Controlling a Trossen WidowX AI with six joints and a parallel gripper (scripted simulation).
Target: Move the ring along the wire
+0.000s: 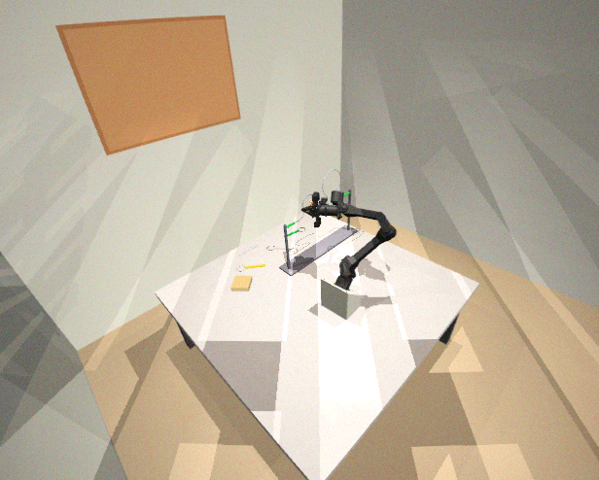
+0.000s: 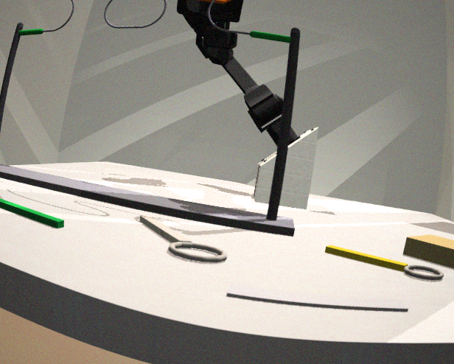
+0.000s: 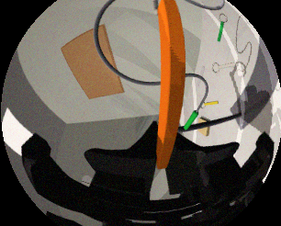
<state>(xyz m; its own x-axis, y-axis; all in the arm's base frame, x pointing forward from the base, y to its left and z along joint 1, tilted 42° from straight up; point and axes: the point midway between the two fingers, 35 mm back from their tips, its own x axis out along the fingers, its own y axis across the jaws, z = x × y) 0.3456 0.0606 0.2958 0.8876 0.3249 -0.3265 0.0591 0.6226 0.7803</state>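
My gripper (image 1: 303, 210) (image 3: 157, 123) is shut on the orange handle (image 3: 172, 69) (image 2: 220, 1), high beside the wire. The ring at the handle's far end is almost wholly out of the wrist view and not visible in the exterior view, so I cannot tell how the wire sits in it. The thin grey wire (image 2: 134, 27) (image 3: 98, 43) curves in loops and passes behind the handle in the wrist view. One green part (image 2: 270, 36) (image 3: 191, 120) (image 1: 290, 225) joins the near post (image 2: 287, 113) (image 1: 286, 250). The other green part (image 2: 31, 32) (image 1: 346, 193) joins the far post (image 2: 8, 75) (image 1: 349, 212).
The posts stand on a long dark base (image 1: 320, 250) (image 2: 158, 204). On the table lie a yellow-handled ring (image 1: 255, 266) (image 2: 365, 258), a beige-handled ring (image 2: 161, 230), a green handle (image 2: 32, 214) (image 3: 220, 31), a thin grey strip (image 2: 318, 303) and a tan block (image 1: 241, 283) (image 2: 432, 248).
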